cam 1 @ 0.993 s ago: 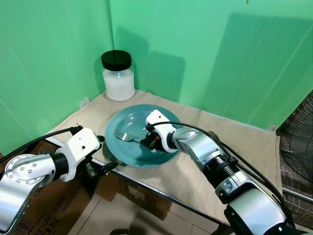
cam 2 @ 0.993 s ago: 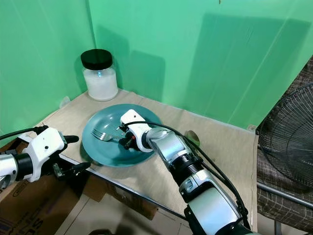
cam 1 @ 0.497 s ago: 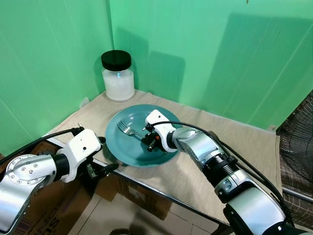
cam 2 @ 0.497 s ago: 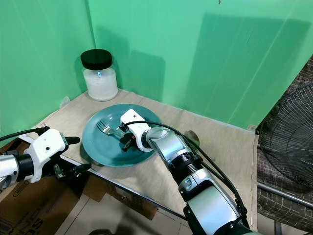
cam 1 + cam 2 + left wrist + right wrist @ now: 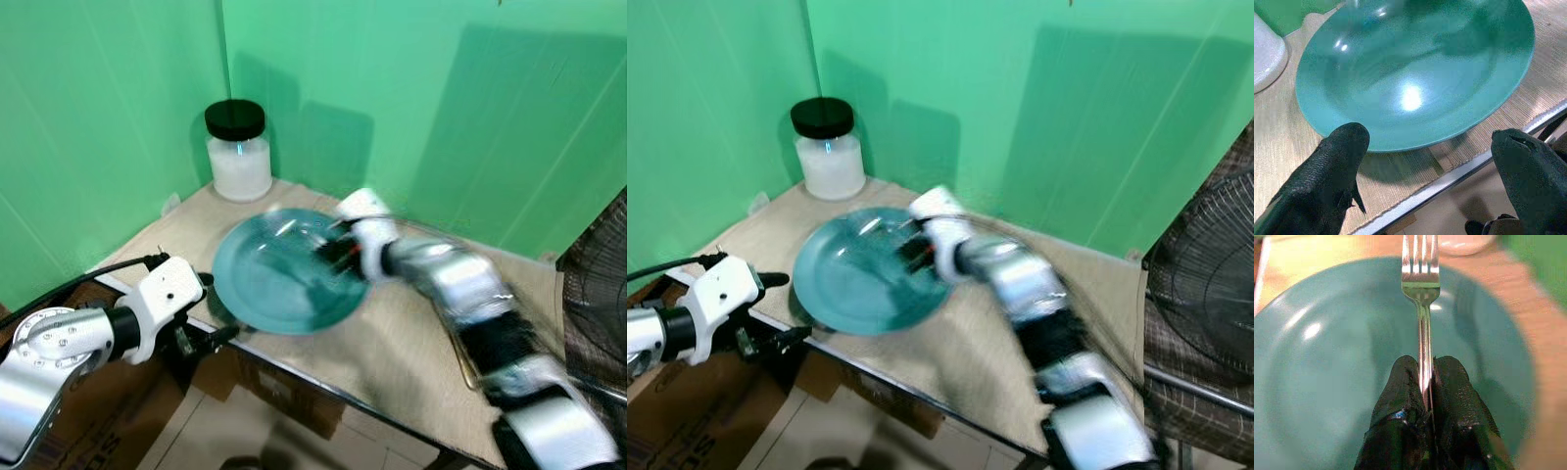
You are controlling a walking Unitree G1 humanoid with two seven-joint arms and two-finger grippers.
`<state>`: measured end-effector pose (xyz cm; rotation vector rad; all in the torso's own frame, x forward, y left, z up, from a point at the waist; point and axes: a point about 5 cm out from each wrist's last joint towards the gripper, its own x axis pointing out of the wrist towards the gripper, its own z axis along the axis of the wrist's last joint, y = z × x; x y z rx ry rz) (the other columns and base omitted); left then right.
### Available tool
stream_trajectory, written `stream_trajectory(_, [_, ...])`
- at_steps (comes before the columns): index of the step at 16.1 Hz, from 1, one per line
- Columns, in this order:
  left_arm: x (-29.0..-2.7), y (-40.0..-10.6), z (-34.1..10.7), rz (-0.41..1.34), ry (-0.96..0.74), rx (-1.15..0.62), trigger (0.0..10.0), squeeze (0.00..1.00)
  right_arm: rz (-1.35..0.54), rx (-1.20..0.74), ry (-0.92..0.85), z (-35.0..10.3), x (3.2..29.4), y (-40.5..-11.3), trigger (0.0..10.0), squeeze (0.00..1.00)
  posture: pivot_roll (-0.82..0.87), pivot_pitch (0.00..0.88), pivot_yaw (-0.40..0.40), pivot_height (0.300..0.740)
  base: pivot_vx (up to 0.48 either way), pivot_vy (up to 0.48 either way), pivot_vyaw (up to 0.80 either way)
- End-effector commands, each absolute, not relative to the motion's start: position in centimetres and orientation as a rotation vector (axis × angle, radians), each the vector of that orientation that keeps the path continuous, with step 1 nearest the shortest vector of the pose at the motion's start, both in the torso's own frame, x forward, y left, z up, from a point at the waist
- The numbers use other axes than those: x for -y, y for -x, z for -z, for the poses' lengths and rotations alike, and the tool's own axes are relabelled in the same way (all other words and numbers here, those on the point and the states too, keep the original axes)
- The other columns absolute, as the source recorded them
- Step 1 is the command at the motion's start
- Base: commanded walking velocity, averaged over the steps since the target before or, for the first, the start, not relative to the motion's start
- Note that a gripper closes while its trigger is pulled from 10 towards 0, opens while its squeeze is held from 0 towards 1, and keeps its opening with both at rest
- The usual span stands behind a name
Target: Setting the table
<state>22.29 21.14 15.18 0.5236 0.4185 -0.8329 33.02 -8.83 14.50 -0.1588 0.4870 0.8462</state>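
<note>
A teal plate [image 5: 265, 284] lies on the beige-covered table [image 5: 392, 343] near its front left edge. My right gripper [image 5: 1423, 369] is shut on the handle of a silver fork [image 5: 1420, 284] and holds it above the plate, tines pointing toward the jar. In the eye views the right arm is blurred by motion, with its gripper [image 5: 338, 257] over the plate's far right side. My left gripper [image 5: 1430, 161] is open at the table's front edge, one finger on each side of the plate's near rim, touching nothing.
A glass jar [image 5: 238, 152] of white contents with a black lid stands in the back left corner. Green walls close in the back and left. A wire fan [image 5: 1205, 284] stands at the right. A cardboard box [image 5: 59, 421] sits under the table.
My right gripper has lifted the fork off the plate and swung it right and toward the back. The left arm has stayed put.
</note>
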Motion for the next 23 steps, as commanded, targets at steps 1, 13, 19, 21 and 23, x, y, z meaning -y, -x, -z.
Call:
stream_trajectory(1, [-21.0,-22.2,-15.2,0.831,-0.526,-0.414,10.0,0.0,-0.827,-0.47,0.123,-15.5,10.0,-32.6,0.0,0.0,0.18,0.0,-0.032,0.74,0.0,0.0,0.0])
stream_trajectory(13, [-19.2,-23.1,-14.4,0.729,-0.504,-0.338,10.0,0.0,-0.143,-0.701,-0.041,-11.4,19.9,-26.5,0.0,0.0,0.16,0.0,-0.026,0.74,0.0,0.0,0.0])
stream_trajectory(19, [-19.2,-23.0,-14.3,0.741,-0.504,-0.348,10.0,0.0,-0.171,-0.733,0.008,-10.4,17.9,-26.1,10.0,0.0,0.17,0.0,-0.032,0.74,0.0,0.0,0.0])
stream_trajectory(21, [-19.3,-23.1,-14.4,0.736,-0.506,-0.347,10.0,0.0,-0.17,-0.731,0.0,-10.4,17.9,-26.1,10.0,1.0,0.17,0.0,-0.032,0.74,0.0,0.0,0.0])
stream_trajectory(23, [-19.6,-23.3,-14.5,0.718,-0.512,-0.348,10.0,0.0,-0.201,-0.697,-0.002,-11.1,17.7,-26.3,10.0,1.0,0.16,0.0,-0.028,0.74,0.0,0.0,0.0])
